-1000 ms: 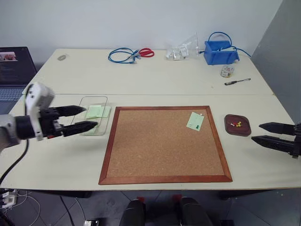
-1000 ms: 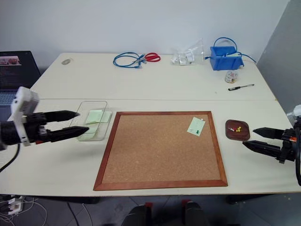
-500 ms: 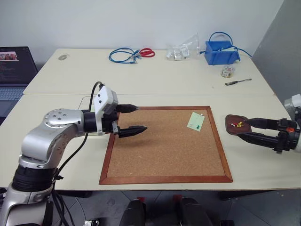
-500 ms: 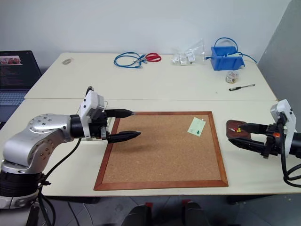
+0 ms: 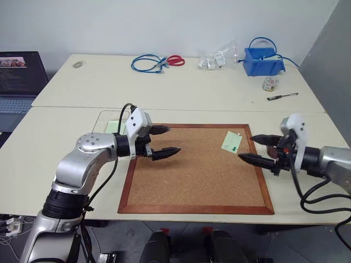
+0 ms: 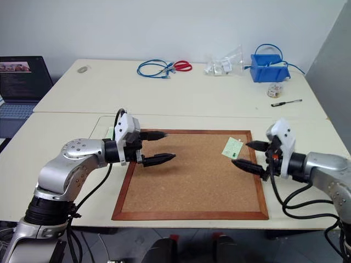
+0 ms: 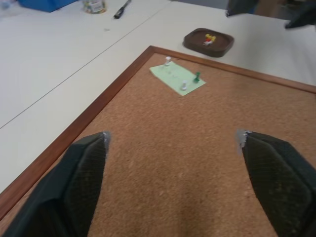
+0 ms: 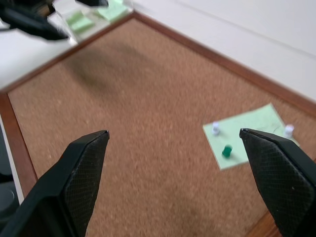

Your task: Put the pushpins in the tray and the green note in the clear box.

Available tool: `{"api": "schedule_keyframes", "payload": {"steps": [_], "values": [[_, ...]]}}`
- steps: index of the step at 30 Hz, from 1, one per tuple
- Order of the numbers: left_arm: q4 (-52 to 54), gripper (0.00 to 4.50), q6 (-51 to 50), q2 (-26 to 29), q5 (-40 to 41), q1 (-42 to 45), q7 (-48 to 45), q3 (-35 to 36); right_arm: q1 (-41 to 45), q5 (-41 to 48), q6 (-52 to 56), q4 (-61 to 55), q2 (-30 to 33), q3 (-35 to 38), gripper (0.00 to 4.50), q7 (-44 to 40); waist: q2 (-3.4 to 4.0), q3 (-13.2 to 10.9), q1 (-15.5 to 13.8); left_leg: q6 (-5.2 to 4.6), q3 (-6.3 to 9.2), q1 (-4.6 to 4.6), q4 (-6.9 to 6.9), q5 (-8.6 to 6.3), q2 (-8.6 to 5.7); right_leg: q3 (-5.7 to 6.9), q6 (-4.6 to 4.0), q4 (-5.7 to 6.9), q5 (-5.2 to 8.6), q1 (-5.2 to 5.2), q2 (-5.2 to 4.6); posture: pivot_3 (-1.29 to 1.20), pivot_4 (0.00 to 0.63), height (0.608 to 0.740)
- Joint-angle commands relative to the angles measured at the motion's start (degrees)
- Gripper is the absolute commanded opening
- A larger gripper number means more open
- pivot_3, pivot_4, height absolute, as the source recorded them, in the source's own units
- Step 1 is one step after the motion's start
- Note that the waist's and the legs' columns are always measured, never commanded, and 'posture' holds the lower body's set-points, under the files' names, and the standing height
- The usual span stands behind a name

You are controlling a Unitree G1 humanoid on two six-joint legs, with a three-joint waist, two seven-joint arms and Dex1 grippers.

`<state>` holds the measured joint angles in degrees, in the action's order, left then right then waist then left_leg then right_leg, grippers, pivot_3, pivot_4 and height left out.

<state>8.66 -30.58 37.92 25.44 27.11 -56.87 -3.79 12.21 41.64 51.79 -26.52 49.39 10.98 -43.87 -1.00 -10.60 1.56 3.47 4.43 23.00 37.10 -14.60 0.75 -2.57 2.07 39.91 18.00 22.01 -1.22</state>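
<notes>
Your right gripper [image 5: 258, 149], jaws released, sits just beside the green note [image 5: 231, 142] pinned by pushpins [image 8: 226, 150]; the left gripper [image 5: 165, 140], jaws apart too, lies farther away.

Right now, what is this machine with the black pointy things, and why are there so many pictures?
It is a robot with two arms. The black points are its pinchers: the left gripper and right gripper, both open, holding nothing. Two pictures come from cameras in its head, two from cameras on its wrists. On the table lies a cork board with a green note pinned to it by pushpins. A brown tray already holds some pins.
</notes>
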Motion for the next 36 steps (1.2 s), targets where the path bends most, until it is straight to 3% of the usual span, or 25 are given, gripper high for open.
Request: {"api": "schedule_keyframes", "payload": {"steps": [1,18,32,36], "values": [[0.5,3.20,3.3,-1.4,-1.4,-1.1,-0.3,-1.4,-0.7,-1.3,-3.1,0.0,0.0,1.4,4.50,-0.3,0.00,0.0,0.1,0.00,0.00,-0.05,0.00,0.00,0.00,-0.02,0.00,0.00,0.00,-0.03,0.00,0.00,0.150,0.740],[-13.0,0.01,16.6,-9.7,-9.1,2.6,-0.6,-5.5,-2.5,-2.7,-4.5,-1.4,-3.3,3.0,4.50,4.3,0.00,0.0,0.3,0.00,0.03,-0.10,0.01,0.00,0.03,0.01,0.00,0.04,0.00,-0.07,0.05,0.00,0.150,0.740],[-22.9,0.01,22.9,-15.7,-15.7,5.1,0.1,-9.8,-1.1,-3.6,-5.5,-0.2,-4.7,1.6,4.50,6.3,0.00,0.0,0.2,-0.01,0.04,-0.10,0.02,0.01,0.01,0.03,0.00,0.04,0.00,-0.08,0.05,0.00,0.150,0.740],[-24.7,0.01,23.9,-15.3,-16.9,3.8,-1.0,-10.4,-0.2,-3.7,-5.2,-0.3,-5.0,1.5,4.50,6.7,0.00,0.0,0.4,-0.01,0.04,-0.10,0.03,0.01,0.00,0.02,0.00,0.04,0.00,-0.10,0.05,0.00,0.150,0.740]]}}
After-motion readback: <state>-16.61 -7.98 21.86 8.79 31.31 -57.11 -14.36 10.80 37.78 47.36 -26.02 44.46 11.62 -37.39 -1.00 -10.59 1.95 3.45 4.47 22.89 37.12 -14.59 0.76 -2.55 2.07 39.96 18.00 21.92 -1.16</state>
